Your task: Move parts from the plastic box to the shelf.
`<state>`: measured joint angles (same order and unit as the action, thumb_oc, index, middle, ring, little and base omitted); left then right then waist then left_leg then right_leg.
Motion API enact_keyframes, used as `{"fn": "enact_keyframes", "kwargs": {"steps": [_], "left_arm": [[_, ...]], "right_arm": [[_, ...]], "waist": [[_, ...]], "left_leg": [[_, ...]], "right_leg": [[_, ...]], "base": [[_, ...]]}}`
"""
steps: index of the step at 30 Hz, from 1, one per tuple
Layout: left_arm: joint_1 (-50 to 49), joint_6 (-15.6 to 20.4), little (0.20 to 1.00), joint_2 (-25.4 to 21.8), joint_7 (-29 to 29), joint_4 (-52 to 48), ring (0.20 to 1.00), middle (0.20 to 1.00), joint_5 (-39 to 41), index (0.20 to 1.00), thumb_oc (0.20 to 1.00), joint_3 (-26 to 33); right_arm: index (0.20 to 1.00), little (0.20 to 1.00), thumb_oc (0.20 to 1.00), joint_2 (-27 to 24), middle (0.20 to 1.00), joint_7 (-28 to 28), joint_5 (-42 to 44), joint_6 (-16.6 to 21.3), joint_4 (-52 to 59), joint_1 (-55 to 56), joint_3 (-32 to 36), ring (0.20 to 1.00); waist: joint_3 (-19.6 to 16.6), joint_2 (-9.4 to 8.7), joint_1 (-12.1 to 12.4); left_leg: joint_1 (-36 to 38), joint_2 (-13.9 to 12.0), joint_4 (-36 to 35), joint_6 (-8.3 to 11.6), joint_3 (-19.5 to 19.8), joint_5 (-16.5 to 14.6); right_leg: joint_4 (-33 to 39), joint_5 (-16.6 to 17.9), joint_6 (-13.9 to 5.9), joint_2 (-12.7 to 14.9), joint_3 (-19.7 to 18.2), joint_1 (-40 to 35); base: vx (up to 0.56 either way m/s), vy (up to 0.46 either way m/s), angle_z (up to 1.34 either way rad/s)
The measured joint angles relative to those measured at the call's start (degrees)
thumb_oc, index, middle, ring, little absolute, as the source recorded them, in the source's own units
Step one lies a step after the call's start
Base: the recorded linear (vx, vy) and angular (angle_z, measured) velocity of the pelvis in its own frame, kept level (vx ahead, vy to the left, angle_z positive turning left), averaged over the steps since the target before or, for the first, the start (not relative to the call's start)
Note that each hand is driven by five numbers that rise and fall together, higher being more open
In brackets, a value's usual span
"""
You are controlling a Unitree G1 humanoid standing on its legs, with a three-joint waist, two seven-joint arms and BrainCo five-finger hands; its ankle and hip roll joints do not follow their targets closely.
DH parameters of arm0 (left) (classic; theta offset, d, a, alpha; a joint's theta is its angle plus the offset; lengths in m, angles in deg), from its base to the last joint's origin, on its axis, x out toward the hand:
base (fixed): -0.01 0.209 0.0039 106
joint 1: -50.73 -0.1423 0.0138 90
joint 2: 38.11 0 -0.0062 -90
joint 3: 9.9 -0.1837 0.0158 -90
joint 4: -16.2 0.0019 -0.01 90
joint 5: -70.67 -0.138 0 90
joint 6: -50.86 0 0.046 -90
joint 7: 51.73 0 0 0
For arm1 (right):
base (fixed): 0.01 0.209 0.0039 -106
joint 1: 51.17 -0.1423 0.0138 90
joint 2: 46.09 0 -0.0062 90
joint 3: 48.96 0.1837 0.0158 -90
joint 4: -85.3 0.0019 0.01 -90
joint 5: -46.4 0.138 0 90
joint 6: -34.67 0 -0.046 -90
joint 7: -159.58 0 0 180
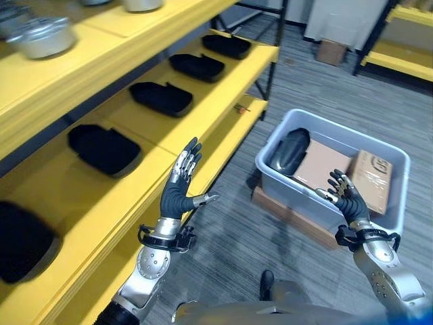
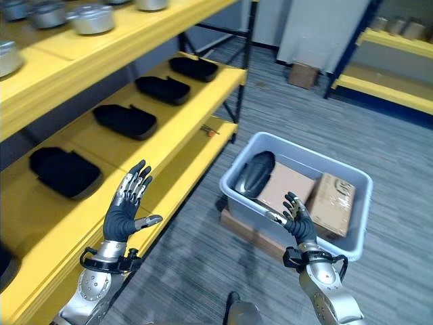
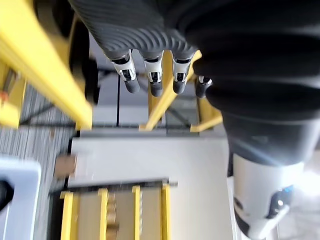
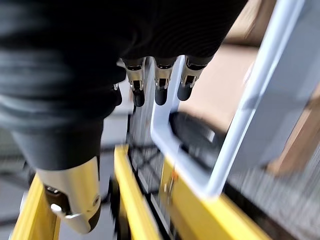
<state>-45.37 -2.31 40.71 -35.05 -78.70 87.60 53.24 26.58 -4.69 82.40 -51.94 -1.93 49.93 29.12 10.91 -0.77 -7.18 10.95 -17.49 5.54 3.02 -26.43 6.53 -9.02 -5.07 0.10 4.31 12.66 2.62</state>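
Parts first: one black part sits in the grey plastic box on the floor, leaning in the box's far-left corner, its long axis running from the near-left wall up toward the far rim. Beside it lie two cardboard boxes, filling the rest of the bin. More black parts already line the middle tier of the yellow shelf, spaced out in a row running away from the robot.

Right hand hovers at the near rim of the plastic box, fingers spread and relaxed, palm facing in, gripping nothing. The black part lies ahead of it and to its left, across the cardboard, so it's a reach forward and inward from here. In the right wrist view the fingers hang straight above the box's pale rim, with the dark part just beyond.

Left hand is up in front of the shelf edge, fingers straight and fanned, thumb out to the side, holding nothing. It stands well apart from the box, on the shelf side.

So the right hand is clearly the nearer one to the part, and my call is that the pick belongs to it. Because the part lies slanted against the wall, I'd guess the hand needs to come across its narrow width rather than along its length.
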Motion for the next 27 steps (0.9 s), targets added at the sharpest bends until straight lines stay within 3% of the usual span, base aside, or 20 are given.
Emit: {"fn": "enact_keyframes", "kwargs": {"steps": [1, 2, 3, 4, 5, 6, 7, 8, 11, 12, 14, 16, 17, 18, 20, 22, 24, 25, 27], "left_arm": [[0.73, 0.01, 1.0, 0.29, 0.03, 0.61, 1.0, 1.0, 0.02, 1.0, 1.0, -0.39], [0.9, 0.01, 1.0, 0.84, 0.16, 0.81, 1.0, 1.0, -0.04, 1.0, 1.0, -0.43], [1.55, 0.11, 1.0, 2.31, 1.86, 0.81, 1.0, 1.0, -0.07, 1.0, 1.0, -0.51], [2.1, 0.14, 1.0, 2.81, 2.77, 0.82, 1.0, 1.0, -0.21, 1.0, 1.0, -0.71], [2.32, 0.12, 1.0, 3.17, 3.54, 0.82, 1.0, 1.0, -0.31, 1.0, 1.0, -0.75], [2.91, 0.09, 1.0, 3.14, 3.88, 0.85, 1.0, 1.0, -0.68, 1.0, 1.0, -0.82], [5.04, 0.06, 1.0, 3.35, 4.86, 0.81, 1.0, 1.0, -0.92, 1.0, 1.0, -1.6], [5.57, 0.06, 1.0, 3.49, 5.19, 0.8, 1.0, 1.0, -0.94, 1.0, 1.0, -1.7], [6.49, -0.27, 1.0, 3.66, 6.48, 0.49, 1.0, 1.0, -1.9, 1.0, 1.0, -1.67], [6.42, -0.53, 1.0, 3.74, 6.69, 0.49, 1.0, 1.0, -2.02, 1.0, 1.0, -1.69], [6.47, -1.33, 1.0, 4.02, 7.57, 0.4, 1.0, 1.0, -3.03, 1.0, 1.0, -1.5], [4.65, -2.75, 1.0, 4.16, 7.52, -0.62, 1.0, 1.0, -3.04, 1.0, 1.0, -0.56], [3.52, -2.87, 1.0, 4.67, 7.14, -0.47, 1.0, 1.0, -3.12, 1.0, 1.0, 0.21], [2.49, -3.27, 1.0, 4.39, 6.69, -0.39, 1.0, 1.0, -3.06, 1.0, 1.0, 0.44], [1.83, -3.81, 1.0, 4.11, 5.63, 0.61, 1.0, 1.0, -3.07, 1.0, 1.0, 0.53], [0.0, -3.84, 1.0, 4.19, 4.7, 2.49, 1.0, 1.0, -3.03, 1.0, 1.0, 0.73], [-1.9, -3.98, 1.0, 4.31, 3.96, 3.9, 1.0, 1.0, -3.03, 1.0, 1.0, 0.8], [-2.31, -4.03, 1.0, 4.08, 3.11, 3.83, 1.0, 1.0, -3.04, 1.0, 1.0, 1.41], [-2.43, -4.04, 1.0, 3.66, 2.25, 3.45, 1.0, 1.0, -3.0, 1.0, 1.0, 2.92]], "right_arm": [[1.0, 1.0, 1.0, 0.1, 1.0, 0.23, -0.75, -0.02, -0.02, 0.02, 0.0, 1.0], [1.0, 1.0, 1.0, 0.15, 1.0, 0.31, -1.1, -0.05, -0.01, 0.05, -0.03, 1.0], [1.0, 1.0, 1.0, 0.19, 1.0, 0.52, -1.38, -0.21, -0.01, -0.07, -0.11, 1.0], [1.0, 1.0, 1.0, 0.2, 1.0, 0.73, -1.42, -0.51, -0.01, -0.39, -0.28, 1.0], [1.0, 1.0, 1.0, 0.18, 1.0, 0.75, -1.43, -0.7, -0.13, -0.92, -0.56, 1.0], [1.0, 1.0, 1.0, 0.52, 1.0, 0.83, -1.43, -0.71, -0.32, -1.37, -0.55, 1.0], [1.0, 1.0, 1.0, 0.65, 1.0, 0.46, -1.44, -1.22, -0.42, -1.78, -0.96, 1.0], [1.0, 1.0, 1.0, 1.15, 1.0, 0.16, -1.48, -1.38, -0.56, -2.3, -1.67, 1.0], [1.0, 1.0, 1.0, 1.66, 1.0, -0.76, -2.11, -1.92, -0.41, -2.26, -3.05, 1.0], [1.0, 1.0, 1.0, 1.96, 1.0, -0.97, -2.6, -2.06, -0.41, -2.23, -3.24, 1.0], [1.0, 1.0, 1.0, 2.57, 1.0, -1.88, -3.64, -2.17, -0.46, -2.36, -3.63, 1.0], [1.0, 1.0, 1.0, 4.47, 1.0, -2.32, -3.67, -2.46, -0.39, -2.49, -4.15, 1.0], [1.0, 1.0, 1.0, 5.47, 1.0, -2.39, -3.7, -2.61, -0.37, -2.41, -4.45, 1.0], [1.0, 1.0, 1.0, 6.01, 1.0, -2.45, -3.72, -2.93, 0.04, -1.76, -4.63, 1.0], [1.0, 1.0, 1.0, 6.16, 1.0, -1.91, -3.72, -3.31, 0.18, 0.01, -5.11, 1.0], [1.0, 1.0, 1.0, 6.37, 1.0, -1.95, -3.72, -3.61, -1.27, -0.76, -6.36, 1.0], [1.0, 1.0, 1.0, 6.24, 1.0, -1.95, -3.73, -3.67, -1.83, -1.86, -6.69, 1.0], [1.0, 1.0, 1.0, 6.33, 1.0, -1.93, -3.74, -3.69, -1.36, -2.28, -6.6, 1.0], [1.0, 1.0, 1.0, 6.53, 1.0, -2.16, -3.74, -4.01, 0.22, -1.27, -6.57, 1.0]], "waist": [[0.14, -0.1, -0.2], [0.17, -0.29, -0.92], [0.38, -0.86, -2.18], [0.51, -1.27, -2.38], [0.65, -1.51, -2.54], [0.66, -1.45, -3.07], [0.78, -1.31, -3.74], [0.75, -1.08, -3.76], [0.66, -1.65, -3.49], [0.61, -1.78, -3.07], [0.76, -2.18, -1.71], [0.4, -1.91, -0.77], [0.36, -1.96, 0.52], [0.0, -1.33, 0.59], [-0.77, -0.08, 1.12], [-0.86, -0.19, 4.58], [-2.22, 0.7, 5.28], [-3.13, 1.73, 4.9], [-3.36, 1.18, 4.74]], "left_leg": [[-0.29, -1.21, 2.67, -0.16, -0.2, 0.69], [-0.88, -2.25, 4.77, 1.18, -0.04, 1.75], [-3.21, -4.26, 9.46, 3.76, -0.03, 4.29], [-4.44, -5.33, 11.49, 4.57, -0.39, 4.49], [-4.82, -5.49, 10.32, 5.93, -0.83, 2.46], [-4.89, -5.0, 8.36, 6.21, -1.96, 1.21], [-4.87, -2.83, 3.86, 5.54, -2.9, 2.66], [-4.14, -3.4, 3.89, 5.25, -4.83, 4.56], [-4.14, -3.38, 6.0, 5.04, -0.05, 5.26], [-4.9, -2.47, 7.4, 5.7, 3.66, 3.04], [-7.16, 5.26, 8.77, 4.76, 13.62, -4.58], [-10.61, 12.94, 8.26, 0.52, 17.89, -8.91], [-10.91, 18.0, 4.37, -0.86, 23.58, -9.97], [-12.21, 20.35, 0.56, -1.97, 23.36, -10.08], [-14.84, 21.02, -5.19, -2.9, 25.69, -8.89], [-16.41, 19.8, -3.26, -2.25, 30.65, -7.45], [-15.26, 17.98, -2.36, -2.86, 31.02, -7.91], [-13.09, 18.36, -6.52, -3.65, 29.2, -4.19], [-9.52, 20.41, -10.92, -5.37, 27.13, -1.8]], "right_leg": [[0.33, 0.18, 0.75, -0.62, -0.73, -0.28], [0.86, 0.42, 1.73, -1.4, -1.06, -0.71], [1.28, 0.23, 2.65, -2.38, -1.65, -0.92], [1.67, 0.87, 3.85, -2.91, -3.23, -0.86], [2.31, 1.48, 4.44, -3.38, -3.95, -0.83], [2.92, 1.81, 4.79, -3.62, -4.19, -0.8], [3.58, 2.06, 5.5, -5.27, -4.88, -0.96], [3.54, 2.02, 5.71, -6.28, -4.85, -1.26], [3.64, 1.89, 5.6, -7.04, -7.35, -1.61], [4.26, 2.06, 5.95, -6.97, -9.55, -2.1], [6.36, 3.47, 6.1, -5.81, -13.13, -3.01], [8.75, 4.39, 4.47, -5.06, -15.46, -4.3], [8.82, 4.56, 4.07, -4.75, -16.92, -4.58], [10.16, 4.96, 3.66, -4.59, -16.29, -5.67], [10.65, 3.64, 3.95, -4.85, -15.04, -6.94], [8.09, 1.32, 3.45, -4.45, -17.88, -5.98], [6.91, 0.05, 1.82, -3.72, -19.45, -5.65], [4.48, -1.48, -0.6, -2.8, -19.74, -4.8], [2.36, -2.89, -3.22, -0.39, -18.1, -4.56]], "base": [[0.02, -0.249, -0.66], [0.02, -0.305, -0.48], [0.02, -0.246, -0.41], [0.02, -0.174, -0.44], [0.07, -0.213, -0.43], [0.07, -0.189, -0.4], [0.11, -0.209, -0.43], [0.08, -0.094, -0.39], [0.07, -0.058, -0.43], [0.01, -0.013, -0.7], [0.1, 0.074, -0.79], [0.15, 0.154, -0.78], [0.13, 0.152, -0.58], [0.12, 0.134, -0.22], [0.09, 0.142, 0.22], [0.08, 0.171, -0.48], [0.09, 0.165, -0.59], [0.1, 0.184, -0.39], [0.1, 0.2, -0.38]]}}
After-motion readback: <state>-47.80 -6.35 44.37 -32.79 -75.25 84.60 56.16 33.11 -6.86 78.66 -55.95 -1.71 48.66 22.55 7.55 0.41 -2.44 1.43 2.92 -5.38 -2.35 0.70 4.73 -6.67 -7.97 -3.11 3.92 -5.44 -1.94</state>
